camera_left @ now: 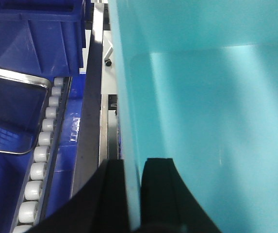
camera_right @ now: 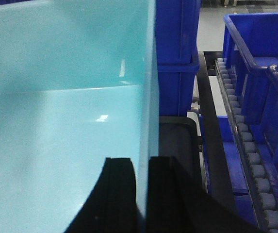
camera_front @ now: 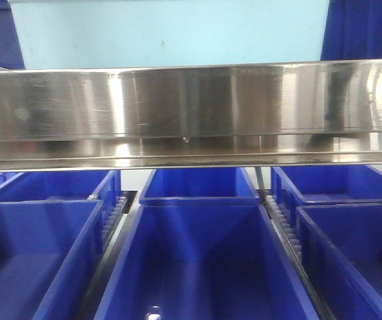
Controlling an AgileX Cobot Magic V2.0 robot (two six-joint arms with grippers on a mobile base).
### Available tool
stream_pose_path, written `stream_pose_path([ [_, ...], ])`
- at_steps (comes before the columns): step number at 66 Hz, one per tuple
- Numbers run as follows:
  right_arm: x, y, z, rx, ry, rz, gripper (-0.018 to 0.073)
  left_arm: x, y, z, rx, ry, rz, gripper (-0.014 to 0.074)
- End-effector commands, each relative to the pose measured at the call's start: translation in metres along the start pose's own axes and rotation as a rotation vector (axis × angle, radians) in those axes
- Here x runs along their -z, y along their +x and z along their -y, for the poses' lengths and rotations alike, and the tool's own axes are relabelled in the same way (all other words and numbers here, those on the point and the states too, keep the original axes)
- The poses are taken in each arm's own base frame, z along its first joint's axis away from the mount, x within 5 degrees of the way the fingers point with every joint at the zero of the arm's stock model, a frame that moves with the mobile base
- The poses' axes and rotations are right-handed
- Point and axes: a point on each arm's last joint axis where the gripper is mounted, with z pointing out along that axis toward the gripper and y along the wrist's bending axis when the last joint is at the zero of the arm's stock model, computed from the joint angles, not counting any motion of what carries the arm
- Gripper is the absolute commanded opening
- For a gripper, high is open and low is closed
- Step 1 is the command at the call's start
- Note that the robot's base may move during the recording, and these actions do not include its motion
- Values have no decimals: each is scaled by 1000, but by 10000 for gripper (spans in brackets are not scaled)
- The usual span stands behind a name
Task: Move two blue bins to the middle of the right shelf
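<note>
Turquoise plastic fills both wrist views: a pale turquoise bin (camera_front: 164,33) is held between the two arms. The left tool (camera_left: 133,194) is closed down to a thin gap with the bin's wall pinched between its black fingers. The right tool (camera_right: 142,194) is clamped the same way on the opposite wall. From the front, the bin sits high up, behind and above the brushed steel rail (camera_front: 191,113). Its bottom is hidden by the rail, so I cannot tell whether it rests on anything or hangs free.

Below the rail, dark blue bins (camera_front: 204,267) sit in rows on the roller surface, with white rollers (camera_left: 39,155) running between them.

As I read it, this is the carrying stage: one bin is gripped and lifted but not yet set down. The middle level of the right shelf cannot be made out from here. Nothing shows whether this is the first bin or the second, so at least the placing of this one remains.
</note>
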Motion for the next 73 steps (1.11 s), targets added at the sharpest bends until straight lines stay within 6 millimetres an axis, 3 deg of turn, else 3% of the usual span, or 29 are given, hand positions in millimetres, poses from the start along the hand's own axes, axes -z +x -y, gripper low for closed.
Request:
stream_pose_path([
  [1, 10, -9, -3, -10, -52, 82, -159, 3, -5, 3, -13, 22, 51, -111],
  [34, 10, -9, -3, -10, -52, 82, -159, 3, -6, 4, -13, 26, 59, -111],
  [73, 10, -8, -3, -9, -45, 68, -159, 6, -25, 13, -1, 127, 270, -111],
])
